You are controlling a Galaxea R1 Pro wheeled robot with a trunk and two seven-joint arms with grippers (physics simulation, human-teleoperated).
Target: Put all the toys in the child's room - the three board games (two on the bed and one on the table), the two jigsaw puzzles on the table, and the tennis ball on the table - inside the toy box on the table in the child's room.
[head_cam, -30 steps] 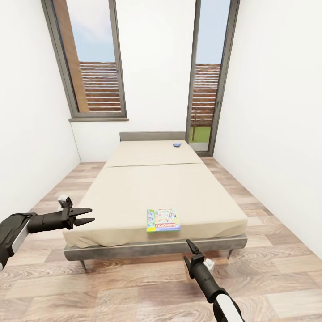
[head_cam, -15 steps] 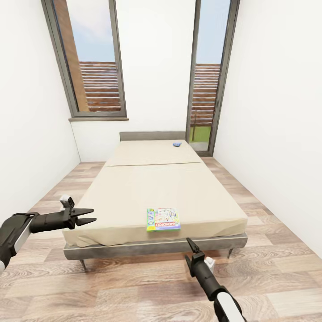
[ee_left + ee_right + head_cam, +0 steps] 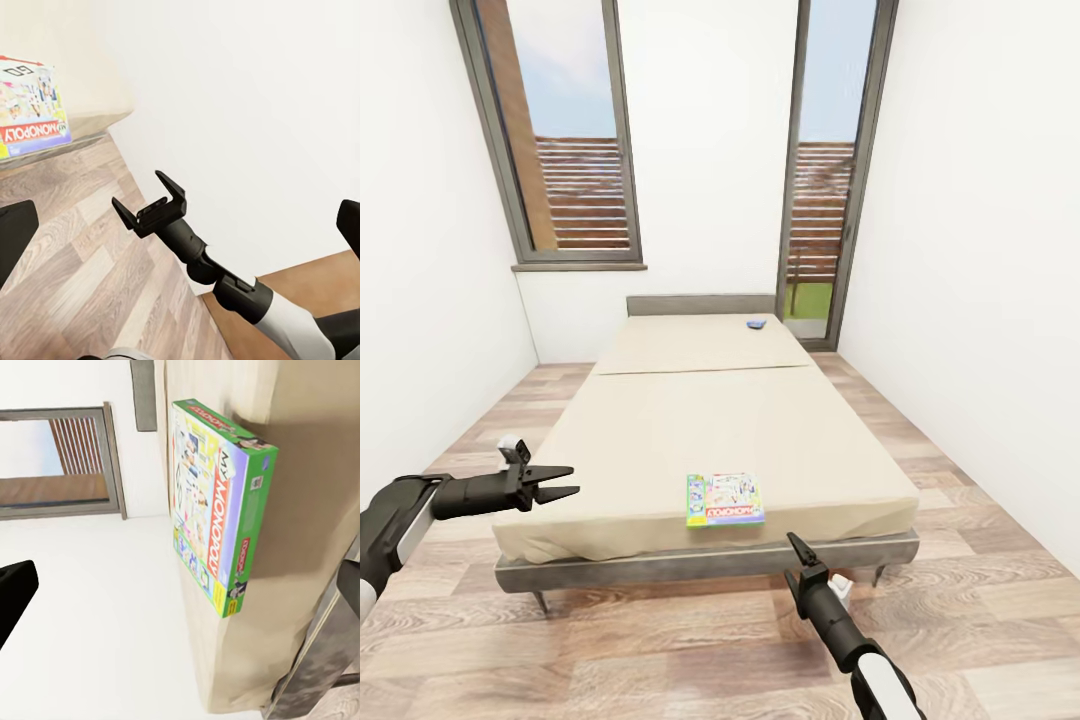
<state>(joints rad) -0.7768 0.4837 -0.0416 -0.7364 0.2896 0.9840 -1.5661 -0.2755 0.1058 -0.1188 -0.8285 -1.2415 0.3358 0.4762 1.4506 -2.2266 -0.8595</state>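
A multicoloured Monopoly board game [image 3: 725, 500] lies flat near the foot edge of the bed [image 3: 660, 430]. It also appears close up in the right wrist view [image 3: 217, 502] and at a corner of the left wrist view [image 3: 30, 105]. A small blue board game [image 3: 756, 324] sits by the grey headboard. My left gripper [image 3: 574, 479] hangs open beside the bed's left foot corner. My right gripper [image 3: 796, 545] [image 3: 148, 204] is open just in front of the bed frame, below the Monopoly box. The table, toy box, jigsaw puzzles and tennis ball are out of view.
White walls close in on both sides of the bed, with strips of wooden floor [image 3: 980, 500] between. A window [image 3: 565, 150] and a glass door [image 3: 825, 170] stand behind the headboard. Wooden floor lies between me and the bed frame [image 3: 660, 568].
The view has shifted slightly, so the bed's foot sits a little lower in the picture. Both grippers drifted a little to the right and stay open.
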